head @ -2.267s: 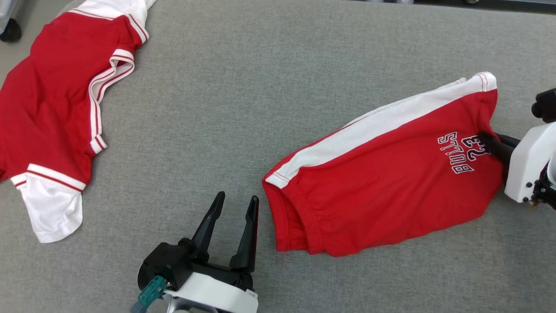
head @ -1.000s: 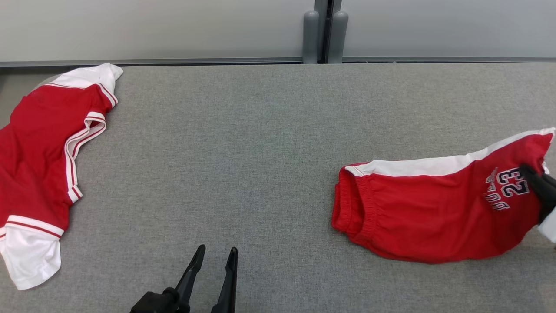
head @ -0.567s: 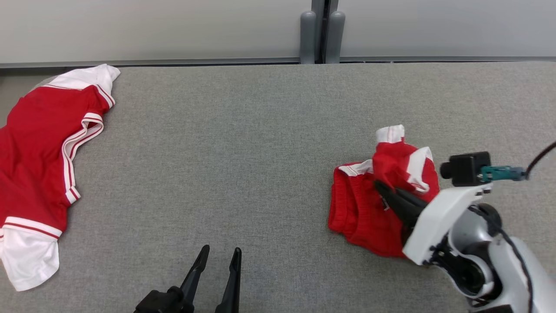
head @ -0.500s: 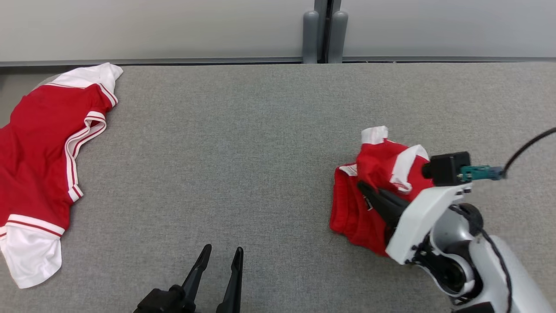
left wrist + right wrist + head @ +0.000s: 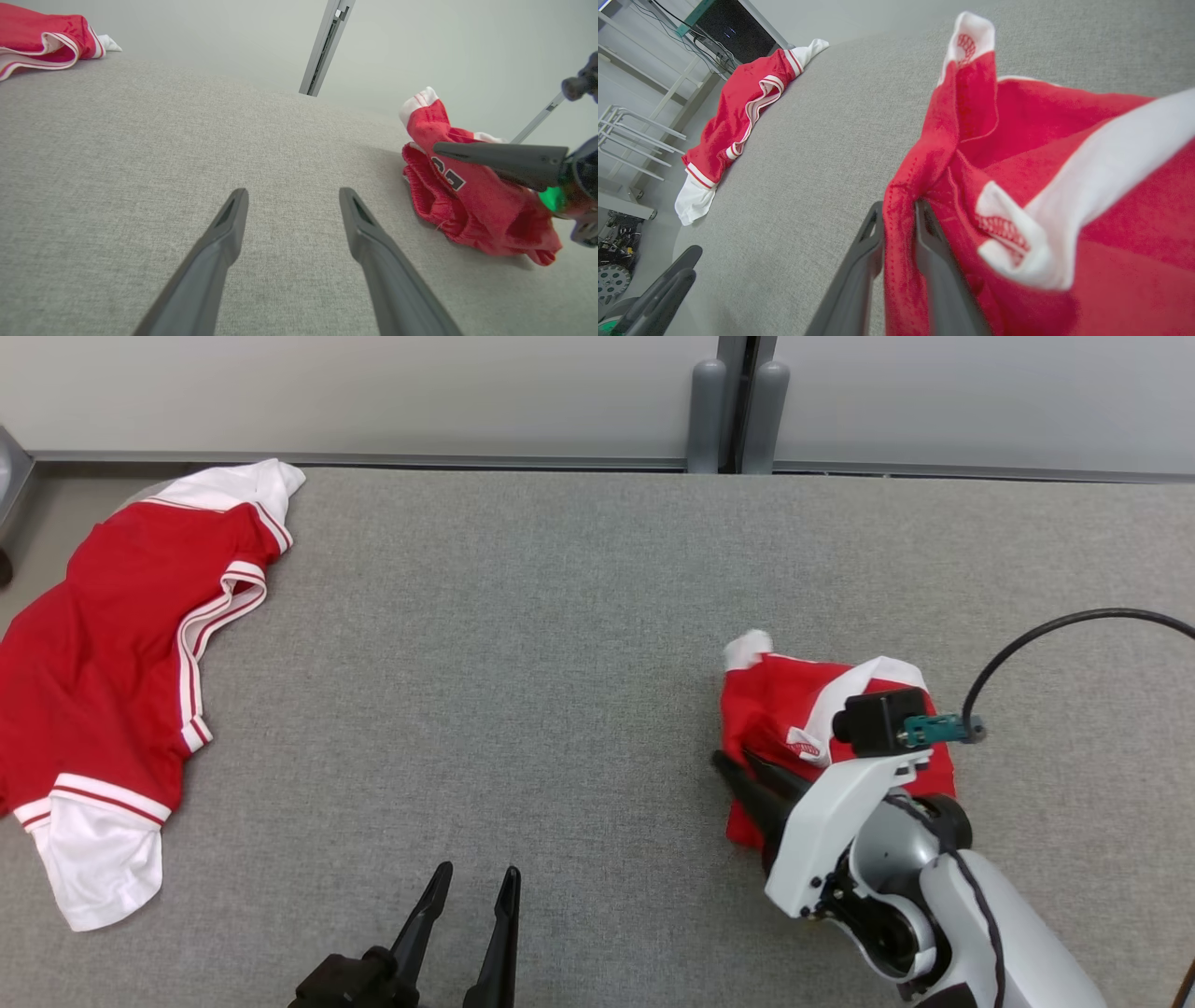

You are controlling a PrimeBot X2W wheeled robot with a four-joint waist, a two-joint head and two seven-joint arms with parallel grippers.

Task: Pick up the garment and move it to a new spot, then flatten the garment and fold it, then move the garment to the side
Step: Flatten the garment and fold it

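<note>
Nearest the robot, the left fingers (image 5: 505, 915) stand spread wide over the bare grey table (image 5: 523, 644) with nothing between them, tips pointing away from the body. To their right, the white right forearm (image 5: 840, 831) reaches in from the lower right, a black cable (image 5: 1046, 630) arching behind it. The right fingers (image 5: 859, 270) are almost closed, and the right wrist view shows a fold of the red shorts (image 5: 784, 709) pinched between their tips. The shorts lie bunched on the right side of the table, doubled over on themselves, with a white side stripe curling across the top and one white corner sticking up at the far left. Farther off, a red and white jersey (image 5: 103, 644) sprawls along the table's left edge, well apart from the shorts. Beyond the table stands a pale wall with a grey post (image 5: 707, 415).
</note>
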